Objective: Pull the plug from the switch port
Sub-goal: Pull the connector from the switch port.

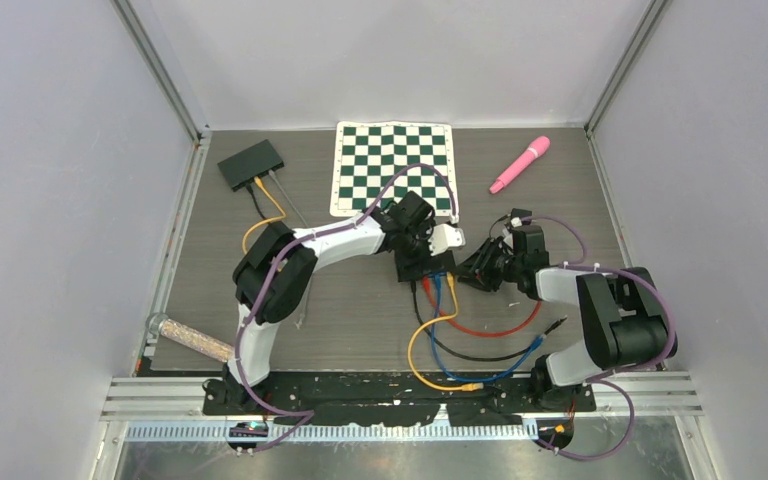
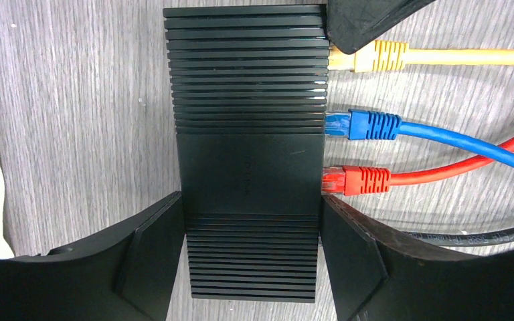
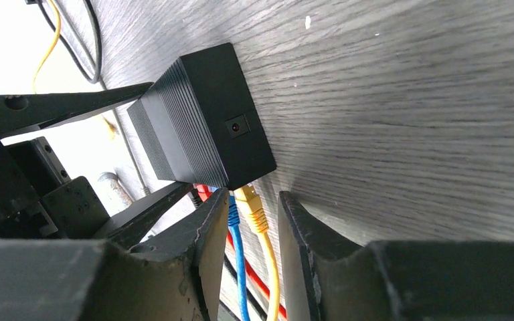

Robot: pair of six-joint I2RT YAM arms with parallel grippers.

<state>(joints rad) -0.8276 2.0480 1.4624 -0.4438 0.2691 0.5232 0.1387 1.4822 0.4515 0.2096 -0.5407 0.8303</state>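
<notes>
1. Straddling one end of the black switch (image 2: 247,160), the left pincer (image 2: 251,204) sets a finger against each long side of the box. It pinches the box from both flanks on the grey wood-grain surface (image 2: 73,134).
2. The switch lies flat near the middle of the surface, just in front of the green-and-white chessboard (image 1: 395,165).
3. Four plugs sit in ports along one edge of the switch. They are a yellow plug (image 2: 378,55), a blue plug (image 2: 368,125) beside it, a red plug (image 2: 361,180), and a black plug nearest the left pincer's finger.
4. The right pincer (image 3: 251,197) is spread, one finger on either side of the yellow plug where it enters the switch. A gap shows between the plug and the outer finger, so nothing is gripped.
5. In the left wrist view, one tip of the right pincer covers the yellow plug's inner end at the switch's corner.
6. The yellow cable (image 2: 475,57), blue cable (image 2: 455,137) and red cable (image 2: 442,175) trail away from the switch. In the top view they loop on the surface toward the arm bases, and a black cable (image 2: 475,235) runs alongside.
7. A second black box (image 1: 251,163) with cables attached lies at the rear left, well apart.
8. A pink microphone-shaped object (image 1: 520,165) lies at the rear right.
</notes>
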